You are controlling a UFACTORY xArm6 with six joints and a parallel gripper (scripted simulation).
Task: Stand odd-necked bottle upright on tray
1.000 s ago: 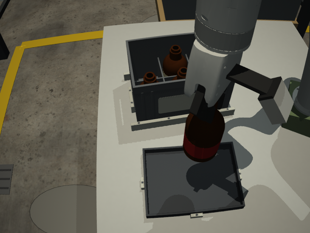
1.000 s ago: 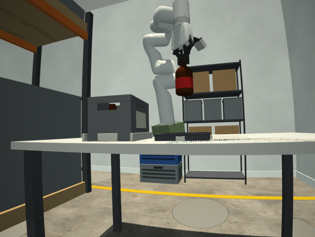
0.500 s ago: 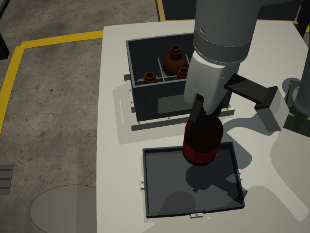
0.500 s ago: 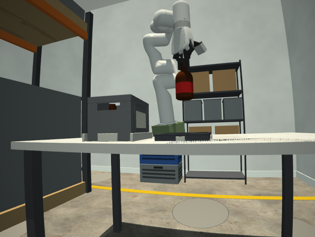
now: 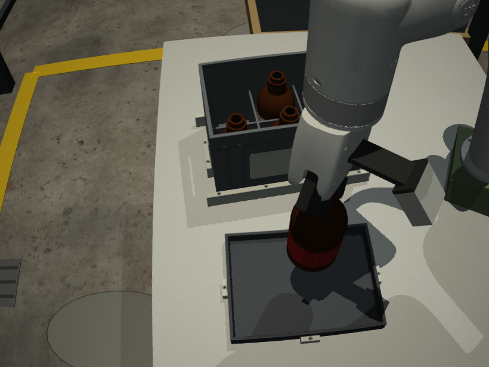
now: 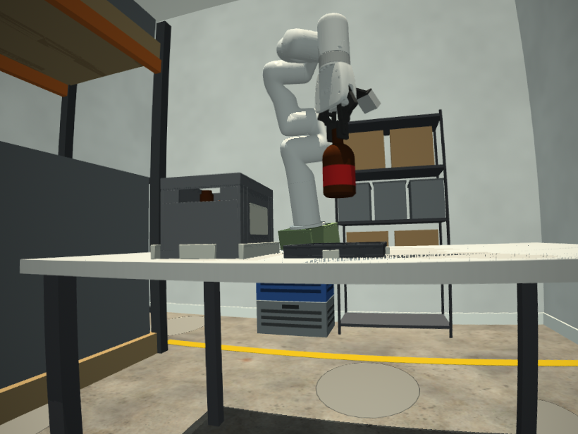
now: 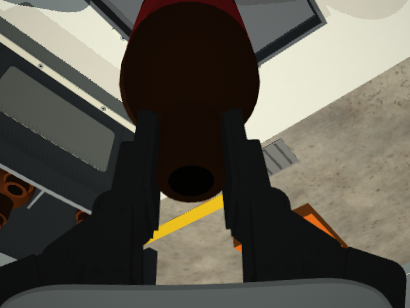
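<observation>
End effector: the two-finger end effector (image 5: pixel 321 203) (image 6: pixel 337 135) (image 7: pixel 190 135) is clamped on the neck of the red-labelled bottle.
Red-labelled brown bottle (image 5: pixel 316 236) (image 6: pixel 339 172) (image 7: pixel 190 75): hangs upright, or nearly so, above the tray, with its base well off it.
Tray (image 5: pixel 308 338) (image 6: pixel 299 251) (image 7: pixel 316 15): sits level on the bench (image 5: pixel 189 276) (image 6: pixel 420 270) (image 7: pixel 300 85), with no bottle standing on it.
Divided crate (image 5: pixel 237 165) (image 6: pixel 201 224) (image 7: pixel 100 185): stands level beside the tray; three bottles show inside in the top view, at the back (image 5: pixel 275 100), at the near left (image 5: pixel 236 123) and at the near middle (image 5: pixel 289 114). The arm hides part of the crate, so a fourth cannot be confirmed there.
Done: one bottle is out of the crate and over the tray side.
Choice of bottle: whether this neck is the odd one cannot be told from these views; carrying it here suggests it has been picked as such.
Left: lower it, seat its base flat inside the tray rim, open the fingers, and back away without tipping it.
Progress: probably past the halfway mark, with placing and release outstanding.
</observation>
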